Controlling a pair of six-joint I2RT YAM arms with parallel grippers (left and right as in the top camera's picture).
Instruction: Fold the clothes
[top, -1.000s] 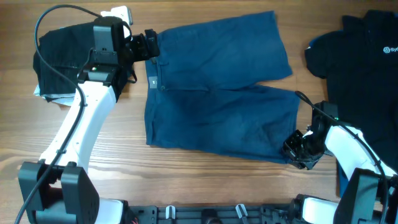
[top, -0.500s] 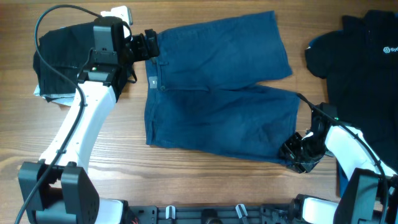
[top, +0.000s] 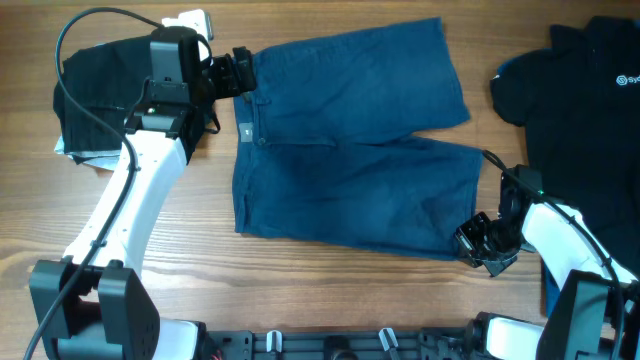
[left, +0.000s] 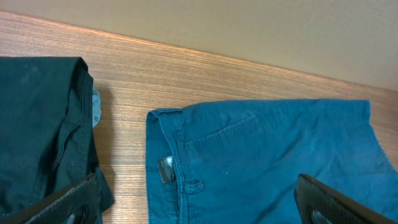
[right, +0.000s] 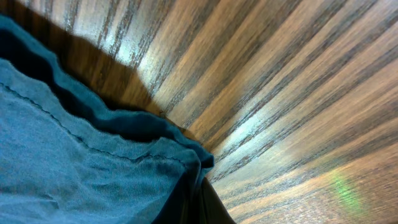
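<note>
**Shorts flat, no fold yet**

Far left, a black cloth (top: 90, 95) with pale trim lies in a heap on the wood table (top: 330, 290). Right next to it is the left gripper (top: 243, 72), up by the top corner of the waistband. Its jaws stand wide apart and it has nothing in them. Its own camera shows the waistband corner lying well beyond its two fingers, not pinched.

In the middle lie the blue shorts (top: 350, 140). They are spread out flat, waistband to the left and both legs pointing right (button side up, I think).

Next comes the right gripper (top: 478, 243), down at the bottom corner of the near leg. Its jaws are squeezed tight, and its camera shows the hem bunching up into them, so it looks like it has pinched that corner.

Far right is a black polo shirt (top: 590, 90) w/ a small white logo, apart from the shorts.

So the job is only at the start. One corner is grabbed, approx. nothing else is done. The legs lie side by side, not one on top of the other. All the folding is left to do.
</note>
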